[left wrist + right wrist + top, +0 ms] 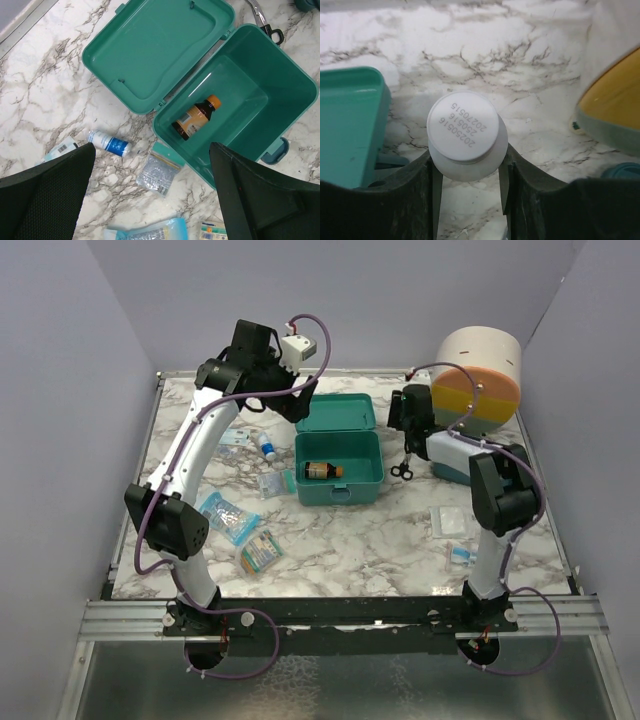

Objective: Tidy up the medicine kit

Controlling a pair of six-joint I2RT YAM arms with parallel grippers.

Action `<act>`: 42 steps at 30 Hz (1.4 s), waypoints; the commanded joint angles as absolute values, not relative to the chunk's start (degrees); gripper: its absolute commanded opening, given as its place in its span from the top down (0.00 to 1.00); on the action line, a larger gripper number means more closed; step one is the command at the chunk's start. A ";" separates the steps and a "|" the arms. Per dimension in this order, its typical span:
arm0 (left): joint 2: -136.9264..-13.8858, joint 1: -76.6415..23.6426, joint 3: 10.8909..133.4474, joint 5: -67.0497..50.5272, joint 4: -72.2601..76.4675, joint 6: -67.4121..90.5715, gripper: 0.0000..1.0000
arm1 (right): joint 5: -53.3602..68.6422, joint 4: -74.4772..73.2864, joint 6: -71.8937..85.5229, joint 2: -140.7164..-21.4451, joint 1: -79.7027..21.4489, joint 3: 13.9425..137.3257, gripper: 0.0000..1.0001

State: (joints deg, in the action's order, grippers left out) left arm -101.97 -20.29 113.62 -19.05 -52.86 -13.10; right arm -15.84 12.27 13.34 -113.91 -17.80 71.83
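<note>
Medicine kit [360,462] sits lid-open mid-table, toward the far edge, brown bottle [196,117] inside. Right end effector [468,170] is clamped on a round white bottle [462,127] beside it. I reckon those slick sides might slip, or it clips the kit's wall. Left end effector [152,165] hangs wide apart above.

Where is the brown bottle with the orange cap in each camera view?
Top external: the brown bottle lies on its side inside the open medicine kit, near the centre.
Left wrist: right of centre, on the kit's floor.
Right wrist: not in it; the right gripper holds a white container there.
Shared landmark: the teal kit, its edge apparently at the right wrist view's left side.
</note>
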 commanded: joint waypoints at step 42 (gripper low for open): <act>-102.17 -3.65 105.25 -13.48 -46.46 -4.13 0.01 | -7.77 -48.58 -25.57 -107.02 -40.49 103.88 0.99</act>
State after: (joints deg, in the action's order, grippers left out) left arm -103.63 -4.86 106.26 -14.06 -48.05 -5.54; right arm -2.79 -43.57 -19.75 -105.19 -38.50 101.01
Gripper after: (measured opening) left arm 0.991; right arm 0.420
